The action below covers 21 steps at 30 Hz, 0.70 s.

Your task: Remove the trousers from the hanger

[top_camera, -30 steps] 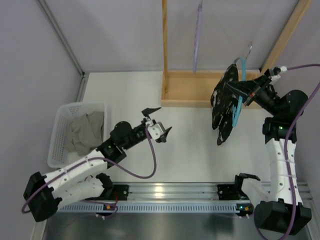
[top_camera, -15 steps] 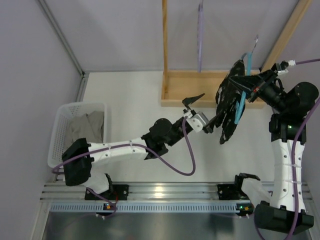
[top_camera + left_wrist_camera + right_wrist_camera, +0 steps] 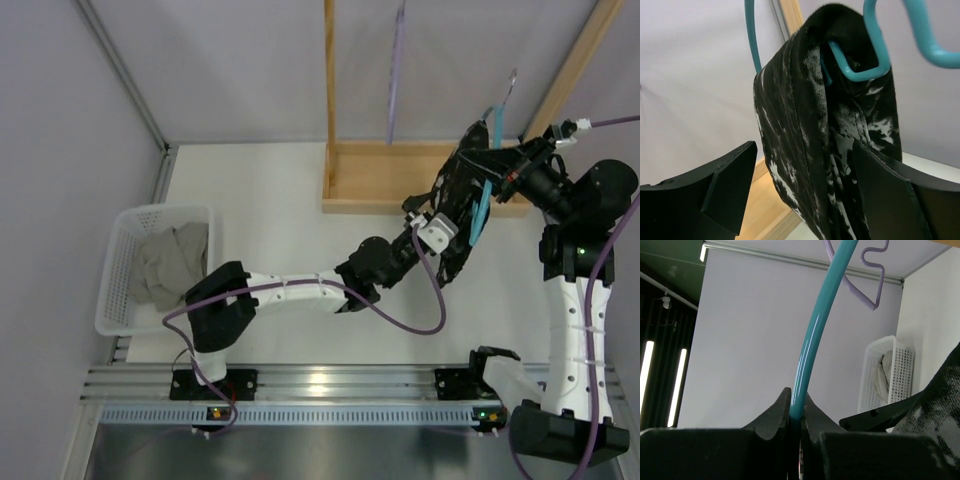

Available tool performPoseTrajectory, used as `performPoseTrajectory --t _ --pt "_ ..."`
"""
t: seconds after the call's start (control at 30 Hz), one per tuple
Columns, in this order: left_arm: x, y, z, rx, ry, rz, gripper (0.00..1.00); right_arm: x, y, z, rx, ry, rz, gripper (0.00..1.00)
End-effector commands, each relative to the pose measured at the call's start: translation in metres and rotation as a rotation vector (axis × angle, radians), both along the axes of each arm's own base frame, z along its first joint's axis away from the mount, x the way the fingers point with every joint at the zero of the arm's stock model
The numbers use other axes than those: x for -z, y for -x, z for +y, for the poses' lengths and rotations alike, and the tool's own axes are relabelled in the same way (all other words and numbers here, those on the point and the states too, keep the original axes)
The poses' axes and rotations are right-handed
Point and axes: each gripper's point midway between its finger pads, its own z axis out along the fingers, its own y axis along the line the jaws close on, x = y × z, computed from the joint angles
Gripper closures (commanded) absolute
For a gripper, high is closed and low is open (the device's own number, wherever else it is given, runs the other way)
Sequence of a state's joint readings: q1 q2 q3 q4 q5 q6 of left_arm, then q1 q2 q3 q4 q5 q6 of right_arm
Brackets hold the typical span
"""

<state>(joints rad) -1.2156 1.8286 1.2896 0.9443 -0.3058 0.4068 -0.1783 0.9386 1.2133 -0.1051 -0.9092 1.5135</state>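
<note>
- Table: one, pale, with both arm bases on the rail at its near edge.
- Arms: two, white with black joints. The left one stretches flat across the table toward the far right, and the right one stands upright at the right side. Each trails one purple cable.
- Wooden rack: one, a light timber frame at the far edge of the table.
- Basket: one, white and perforated, at the left edge of the table, with a grey cloth crumpled inside.
- Trousers: one pair, black with irregular white blotches. They are folded over the hanger and hang in the air in front of the rack's right end, clear of the table. The left wrist view shows a stitched seam running down the fold and the fabric bunched where it drapes over the hanger's bend.
- Hangers: two. The teal hanger carries the trousers. A lilac hanger hangs bare from the rack, well apart to the left.
- Right gripper: jaws pressed together on the teal hanger's rod, holding it up.
- Left gripper: jaws spread wide, with one finger on each side of the hanging trousers. The fabric sits between them, and nothing is gripped.
</note>
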Motion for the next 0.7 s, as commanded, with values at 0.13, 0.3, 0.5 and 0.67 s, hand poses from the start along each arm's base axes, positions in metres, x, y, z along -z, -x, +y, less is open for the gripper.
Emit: performPoseTrajectory --t 0.13,0.3,0.5,0.67 --pt "-0.034 -0.02 0.002 -0.118 0.184 -0.075 0.21 -0.069 0.042 0.012 -0.019 0.084 -0.344 1.0" --pt "-0.039 -0.034 0.007 -0.162 0.212 -0.078 0.27 -0.064 0.044 0.014 -0.034 0.094 -0.333 1.0" --pt "-0.044 -0.034 0.019 -0.149 0.213 -0.089 0.27 -0.061 0.042 0.015 -0.05 0.094 -0.334 1.0" --pt "-0.042 -0.032 0.019 -0.14 0.188 -0.102 0.27 -0.063 0.043 0.016 -0.063 0.085 -0.344 1.0"
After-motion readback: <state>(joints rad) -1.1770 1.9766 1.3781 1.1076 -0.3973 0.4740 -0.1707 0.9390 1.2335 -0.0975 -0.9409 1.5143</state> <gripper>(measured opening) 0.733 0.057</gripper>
